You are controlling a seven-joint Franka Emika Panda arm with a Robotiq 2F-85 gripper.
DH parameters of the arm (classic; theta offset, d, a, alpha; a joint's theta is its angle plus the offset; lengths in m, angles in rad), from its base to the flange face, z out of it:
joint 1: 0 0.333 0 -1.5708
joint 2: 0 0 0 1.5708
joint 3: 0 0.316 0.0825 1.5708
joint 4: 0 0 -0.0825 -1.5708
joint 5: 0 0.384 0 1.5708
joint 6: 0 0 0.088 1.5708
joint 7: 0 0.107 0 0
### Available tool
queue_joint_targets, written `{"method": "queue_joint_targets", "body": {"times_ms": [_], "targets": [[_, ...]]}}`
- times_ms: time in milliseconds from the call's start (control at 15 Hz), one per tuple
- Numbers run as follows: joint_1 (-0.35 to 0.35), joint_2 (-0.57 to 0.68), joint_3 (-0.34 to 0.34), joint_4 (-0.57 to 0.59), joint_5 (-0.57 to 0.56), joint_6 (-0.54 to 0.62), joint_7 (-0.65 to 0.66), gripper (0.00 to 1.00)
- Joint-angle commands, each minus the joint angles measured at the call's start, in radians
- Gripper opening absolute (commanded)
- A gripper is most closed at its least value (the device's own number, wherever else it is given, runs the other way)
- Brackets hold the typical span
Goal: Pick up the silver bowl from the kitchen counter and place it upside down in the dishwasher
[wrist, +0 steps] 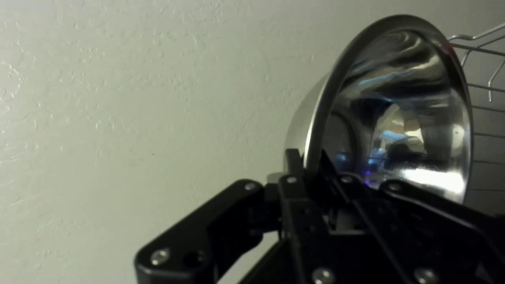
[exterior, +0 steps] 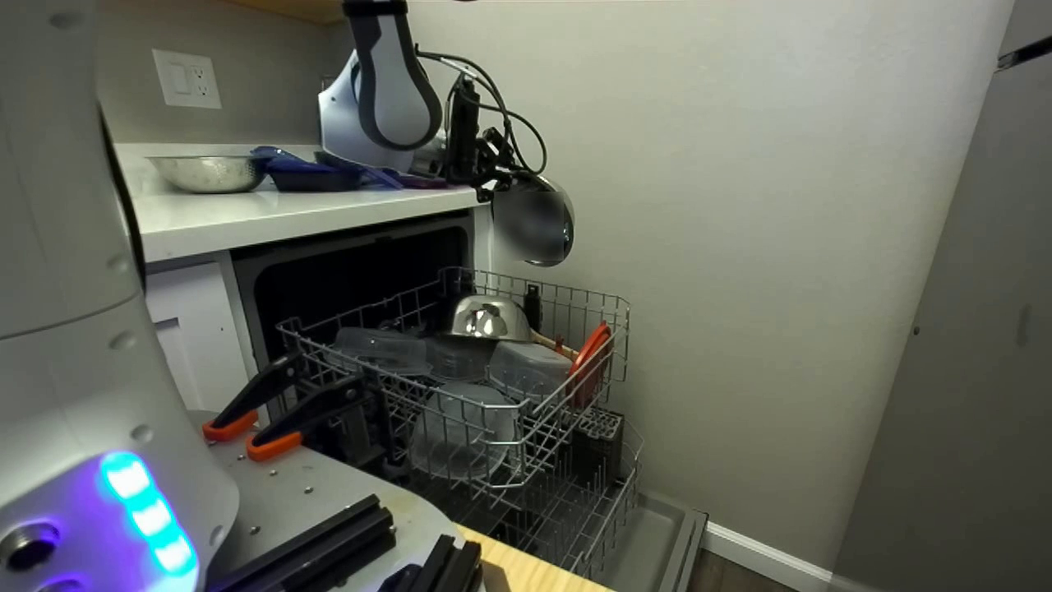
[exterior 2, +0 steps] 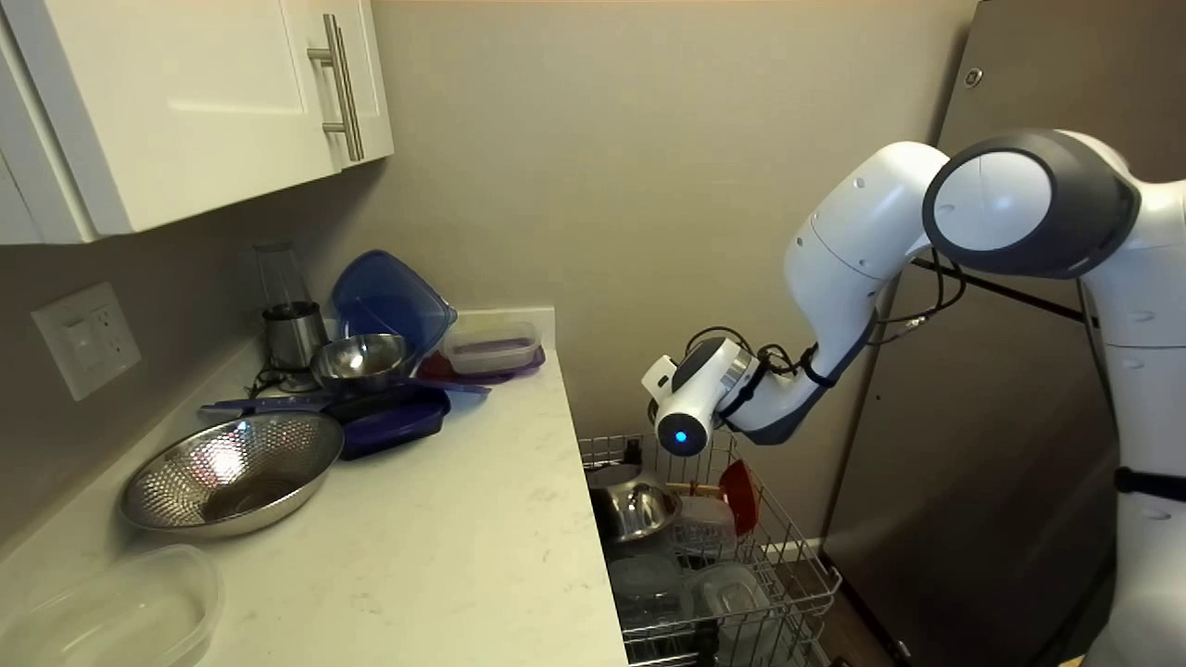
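Inside the wire rack (exterior: 579,306), which stands out from the dishwasher (exterior: 366,260), an upturned steel bowl (exterior: 491,318) sits among clear containers (exterior: 530,368), and a red piece (exterior 2: 738,496) leans at the rack's side; this crowding looks the likeliest source of trouble, since a round rim set down here could ride up on a neighbour and rest crooked, or nudge a light container over. Higher than the rack, whether squarely over it I cannot tell, hangs the silver bowl (exterior: 532,226), tipped on its side with its mouth turned only partly toward the rack. The gripper (wrist: 309,162) pinches one stretch of rim, a finger inside the bowl and a finger outside; no other support shows. A knock against the rack's top wire would probably twist the smooth steel in that pinch, and a slip could drop it mouth-up or wedged between containers. Beside the rack and higher, the kitchen counter (exterior 2: 500,533) has an edge that may catch gripper or bowl if the coming turn swings that way. Beyond the rack stands the wall (exterior: 740,205); how much room it leaves for turning is unclear.
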Motion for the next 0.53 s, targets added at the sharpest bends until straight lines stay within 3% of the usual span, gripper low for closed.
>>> {"method": "queue_joint_targets", "body": {"times_ms": [0, 67, 133, 467], "targets": [[-0.024, 0.001, 0.026, 0.0, -0.003, -0.008, -0.006, 0.11], [-0.024, 0.001, 0.026, 0.0, -0.003, -0.008, -0.006, 0.11], [-0.024, 0.001, 0.026, 0.0, -0.003, -0.008, -0.006, 0.03], [0.017, 0.06, 0.068, -0.003, 0.017, -0.113, 0.05, 0.03]]}}
